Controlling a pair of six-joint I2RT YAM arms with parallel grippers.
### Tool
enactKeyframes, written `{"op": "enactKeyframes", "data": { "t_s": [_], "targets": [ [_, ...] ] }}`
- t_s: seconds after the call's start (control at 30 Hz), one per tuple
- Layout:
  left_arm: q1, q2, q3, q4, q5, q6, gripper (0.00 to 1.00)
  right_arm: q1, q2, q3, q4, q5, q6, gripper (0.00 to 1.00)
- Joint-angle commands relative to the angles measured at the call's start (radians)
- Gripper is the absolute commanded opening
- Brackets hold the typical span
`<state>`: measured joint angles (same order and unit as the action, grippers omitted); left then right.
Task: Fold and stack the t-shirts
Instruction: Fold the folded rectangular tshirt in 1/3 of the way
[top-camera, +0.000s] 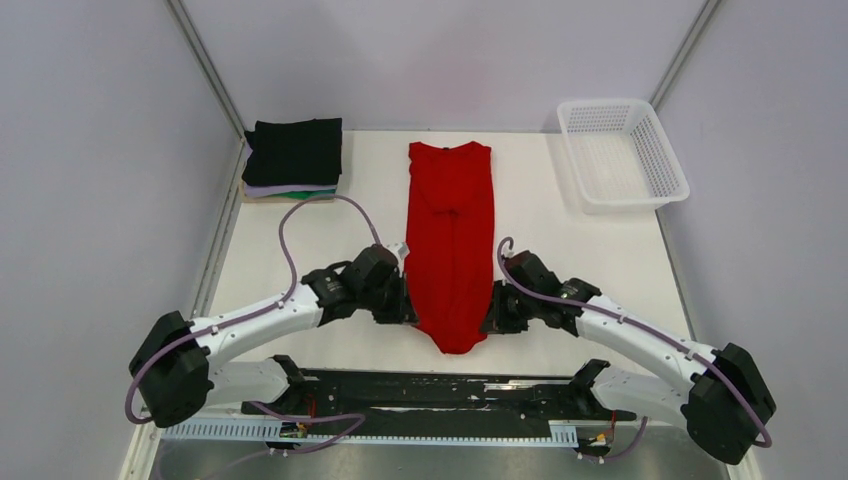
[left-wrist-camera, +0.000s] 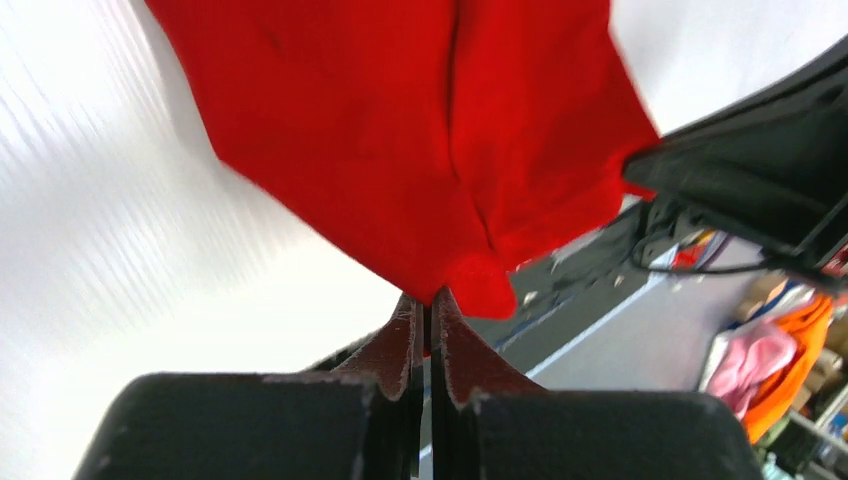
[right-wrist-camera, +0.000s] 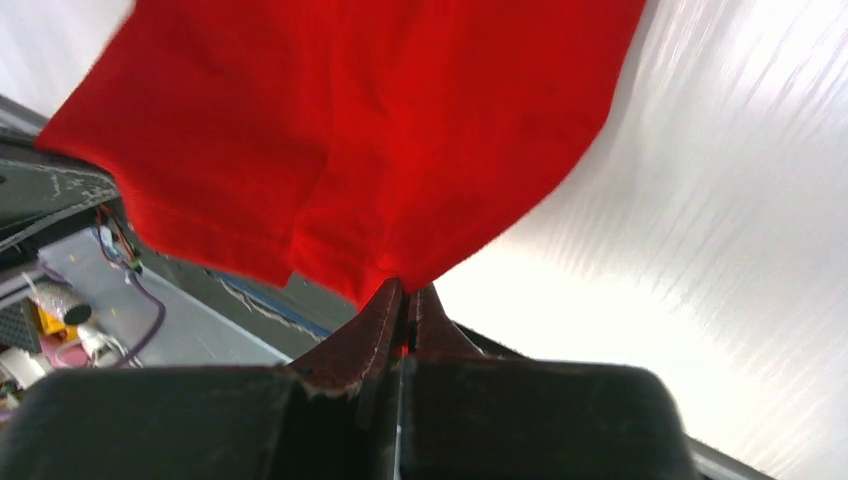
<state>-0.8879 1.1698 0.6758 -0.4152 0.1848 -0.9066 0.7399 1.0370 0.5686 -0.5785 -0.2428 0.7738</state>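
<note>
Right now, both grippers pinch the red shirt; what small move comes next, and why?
The red shirt lies as a narrow lengthwise strip, with the left gripper and right gripper each shut on a near corner. So probably lift both together and carry that end toward the far end, halving the strip.

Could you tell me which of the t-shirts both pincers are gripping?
The bright red cloth t-shirt, folded lengthwise at mid-table; the black-topped folded stack lies apart, far left.

Beneath the black shirt (top-camera: 294, 150) we make out only slivers of the stack (top-camera: 290, 189); both wrist views crop the red shirt (left-wrist-camera: 420, 130) at the top edge.
</note>
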Motion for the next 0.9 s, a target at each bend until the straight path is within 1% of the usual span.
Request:
{"op": "enactKeyframes", "data": {
  "t_s": [0.0, 0.1, 0.2, 0.37, 0.6, 0.8, 0.87],
  "targets": [
    [0.113, 0.064, 0.093, 0.038, 0.006, 0.077, 0.0, -0.046, 0.05, 0.119, 0.046, 0.105, -0.049, 0.0],
    [0.158, 0.147, 0.141, 0.089, 0.022, 0.117, 0.0, -0.1, 0.096, 0.168, 0.084, 0.106, -0.073, 0.0],
    [0.227, 0.227, 0.251, 0.079, 0.013, 0.156, 0.0, -0.156, 0.16, 0.215, 0.122, 0.108, -0.104, 0.0],
    [0.332, 0.381, 0.365, 0.094, 0.062, 0.223, 0.0, -0.267, 0.275, 0.287, 0.203, 0.087, -0.137, 0.0],
    [0.413, 0.56, 0.528, 0.096, 0.105, 0.267, 0.0, -0.346, 0.426, 0.415, 0.238, 0.081, -0.198, 0.0],
    [0.456, 0.641, 0.623, 0.087, 0.114, 0.3, 0.0, -0.397, 0.546, 0.518, 0.251, 0.061, -0.231, 0.0],
    [0.462, 0.665, 0.653, 0.085, 0.113, 0.314, 0.02, -0.409, 0.575, 0.548, 0.257, 0.059, -0.239, 0.01]
  ]
}}
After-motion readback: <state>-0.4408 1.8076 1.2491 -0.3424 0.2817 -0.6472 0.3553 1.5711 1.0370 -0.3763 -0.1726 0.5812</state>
